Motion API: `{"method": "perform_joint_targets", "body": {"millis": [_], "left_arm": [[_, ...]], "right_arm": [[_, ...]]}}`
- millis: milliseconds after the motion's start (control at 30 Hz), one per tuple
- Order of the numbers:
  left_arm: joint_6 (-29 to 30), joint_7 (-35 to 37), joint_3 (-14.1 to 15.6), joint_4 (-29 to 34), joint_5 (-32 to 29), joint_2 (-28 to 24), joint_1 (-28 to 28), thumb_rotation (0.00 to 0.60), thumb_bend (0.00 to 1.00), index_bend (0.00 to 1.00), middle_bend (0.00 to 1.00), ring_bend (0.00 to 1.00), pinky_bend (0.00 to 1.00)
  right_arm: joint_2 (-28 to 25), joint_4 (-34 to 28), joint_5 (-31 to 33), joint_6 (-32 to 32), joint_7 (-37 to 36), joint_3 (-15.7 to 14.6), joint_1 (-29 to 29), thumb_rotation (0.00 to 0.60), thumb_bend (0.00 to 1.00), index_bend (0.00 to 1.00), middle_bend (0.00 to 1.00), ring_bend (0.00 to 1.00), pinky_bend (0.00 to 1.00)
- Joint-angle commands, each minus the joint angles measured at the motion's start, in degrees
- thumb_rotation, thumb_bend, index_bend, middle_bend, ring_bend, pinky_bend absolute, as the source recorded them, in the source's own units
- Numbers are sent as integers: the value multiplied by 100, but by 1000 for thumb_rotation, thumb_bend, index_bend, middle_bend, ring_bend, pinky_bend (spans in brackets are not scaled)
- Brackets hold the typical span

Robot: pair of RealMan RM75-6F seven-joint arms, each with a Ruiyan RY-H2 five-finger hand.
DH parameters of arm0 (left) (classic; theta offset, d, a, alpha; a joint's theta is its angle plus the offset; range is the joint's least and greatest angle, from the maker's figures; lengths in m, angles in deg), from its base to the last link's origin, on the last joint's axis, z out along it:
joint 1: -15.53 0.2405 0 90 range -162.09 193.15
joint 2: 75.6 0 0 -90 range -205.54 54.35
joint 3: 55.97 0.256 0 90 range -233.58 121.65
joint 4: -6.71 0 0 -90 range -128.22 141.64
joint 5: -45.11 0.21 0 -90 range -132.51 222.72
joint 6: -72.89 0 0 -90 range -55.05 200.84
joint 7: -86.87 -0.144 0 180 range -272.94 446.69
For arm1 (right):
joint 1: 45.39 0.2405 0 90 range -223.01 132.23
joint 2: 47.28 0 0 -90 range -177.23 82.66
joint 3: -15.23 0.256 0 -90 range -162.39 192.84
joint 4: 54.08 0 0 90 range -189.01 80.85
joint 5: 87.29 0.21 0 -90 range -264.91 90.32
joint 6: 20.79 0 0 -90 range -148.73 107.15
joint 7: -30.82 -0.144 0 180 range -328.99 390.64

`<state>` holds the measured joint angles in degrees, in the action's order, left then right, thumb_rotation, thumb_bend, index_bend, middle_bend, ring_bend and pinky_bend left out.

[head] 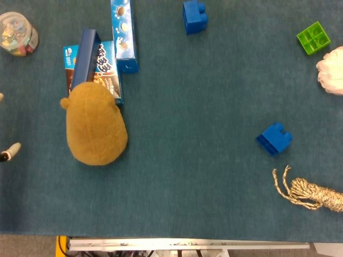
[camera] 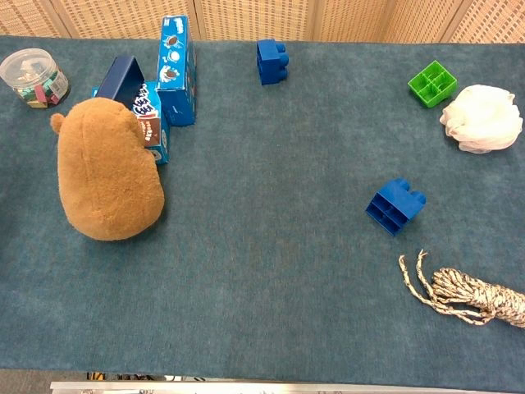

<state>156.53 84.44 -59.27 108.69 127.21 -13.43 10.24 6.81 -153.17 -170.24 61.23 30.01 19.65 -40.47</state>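
Observation:
Only two pale fingertips (head: 10, 150) of my left hand show, at the left edge of the head view. They are spread apart with nothing between them, and the rest of the hand is out of frame. Nearest to them is a brown plush toy (head: 95, 124) (camera: 108, 172), lying a short way to their right without touching. The plush leans against blue cookie boxes (head: 105, 64) (camera: 156, 115). My right hand appears in neither view.
A clear jar of small items (head: 16, 33) (camera: 34, 75) stands far left. Blue bricks sit at the far middle (head: 194, 16) (camera: 271, 59) and right of centre (head: 274, 138) (camera: 395, 205). A green brick (head: 314, 37) (camera: 431, 82), a white mesh sponge (head: 332, 70) (camera: 482, 118) and coiled rope (head: 310, 193) (camera: 467, 294) lie right.

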Motion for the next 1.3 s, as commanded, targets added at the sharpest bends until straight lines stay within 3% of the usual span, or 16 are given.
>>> {"method": "perform_joint_targets", "body": {"millis": [33,600,967,1033,1100,1300], "left_arm": [[-6,-2,0,-1,-6,-3,-1,600,76,187,117,89,0],[-522,-141,-140,127,-17,-249,-416,600,76,187,116,89,0],[-1753,310,-511,375,-587,-367,-1252,593,75,187,112,89,0],[-1880,361,-603,370,-695,-309,-1392,536,75,188,112,89,0],[-1989,413,-678,365,-812,-243,-1506,404,76,190,112,89,0],[-2466,562,-923,333,-1324,-40,-1935,112,76,197,112,89,0]], "right_arm": [[0,1,0,-5,1,1,4,600,169,306,439,305,259],[-119,-88,-75,9,111,83,98,600,169,306,439,305,259],[-323,-263,-75,-278,375,136,323,600,169,306,440,305,259],[-318,-274,-56,-351,380,136,366,600,169,306,440,305,259],[-305,-264,-38,-408,380,134,398,600,169,306,440,305,259],[-276,-199,-11,-507,373,120,459,600,169,306,439,305,259]]}}
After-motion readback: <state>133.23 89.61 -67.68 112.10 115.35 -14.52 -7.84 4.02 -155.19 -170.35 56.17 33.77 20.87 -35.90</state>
